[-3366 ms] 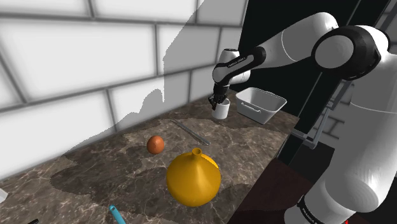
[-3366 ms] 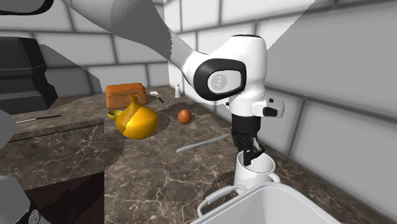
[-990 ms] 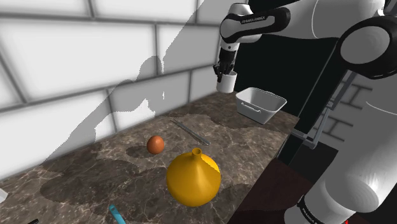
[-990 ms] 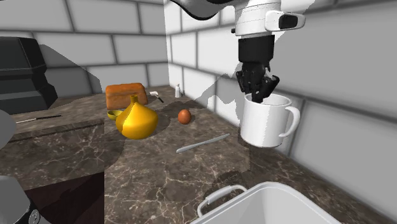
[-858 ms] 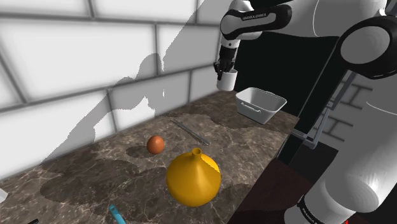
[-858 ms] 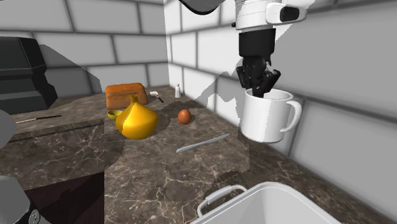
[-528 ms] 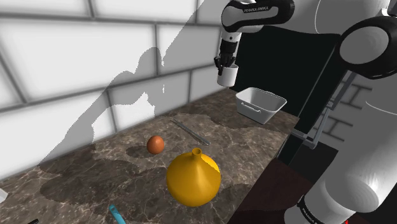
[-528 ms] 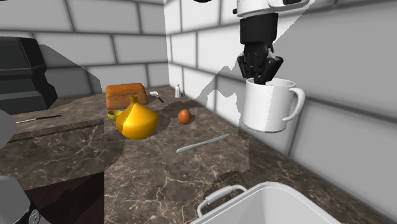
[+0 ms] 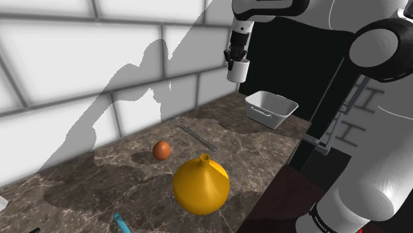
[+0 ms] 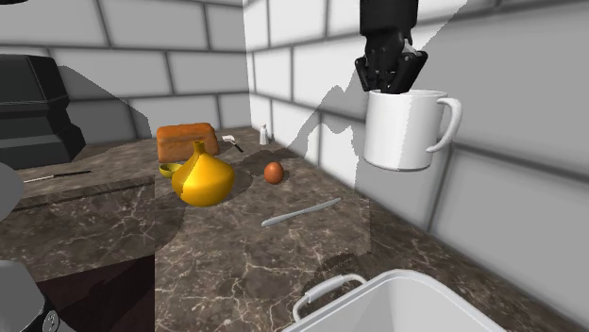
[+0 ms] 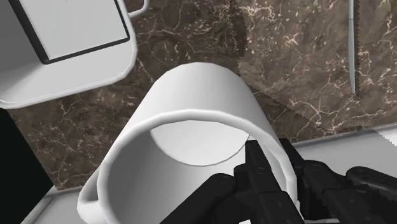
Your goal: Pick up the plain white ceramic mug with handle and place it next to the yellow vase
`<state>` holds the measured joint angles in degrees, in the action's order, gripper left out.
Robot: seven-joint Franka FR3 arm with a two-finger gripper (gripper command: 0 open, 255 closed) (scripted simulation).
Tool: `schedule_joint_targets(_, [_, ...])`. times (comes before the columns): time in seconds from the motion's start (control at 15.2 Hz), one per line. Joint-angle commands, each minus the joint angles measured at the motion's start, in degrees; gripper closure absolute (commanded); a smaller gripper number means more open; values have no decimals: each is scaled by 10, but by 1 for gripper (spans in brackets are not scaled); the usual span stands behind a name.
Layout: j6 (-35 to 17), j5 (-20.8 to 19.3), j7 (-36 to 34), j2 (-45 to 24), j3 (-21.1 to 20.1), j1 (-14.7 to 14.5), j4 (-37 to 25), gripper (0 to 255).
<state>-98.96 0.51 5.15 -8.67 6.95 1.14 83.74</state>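
Dark marbled bench [image 9: 258, 155]. White handled tub [image 9: 263, 114] on it, empty. Yellow vase [image 9: 201, 184] stands at 7 o'clock of the tub. Plain glossy white mug [image 10: 404, 130] hangs upright in mid-air, well above the bench, at 11 o'clock of the tub. Jaws pinch its rim, one finger inside. Second exterior view shows the loop handle [image 10: 446, 123] at 3 o'clock. Wrist view shows the mug empty.

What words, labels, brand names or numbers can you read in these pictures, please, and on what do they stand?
FRANKA EMIKA can be read on the robot arm's base; no lettering shows on the white mug, the tool clasping its rim, the yellow vase, the white tub or the marble counter.
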Motion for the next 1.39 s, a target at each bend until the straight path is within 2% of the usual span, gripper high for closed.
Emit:
schedule_joint_targets(0.0, [-2, -4, -5, 27, -1, -3, 29, 255])
schedule_joint_targets(0.59, [-31, -28, -60, 235, -30, -27, 266, 255])
schedule_joint_targets(1.32, [10, -17, -128, 466, -82, -48, 457, 255])
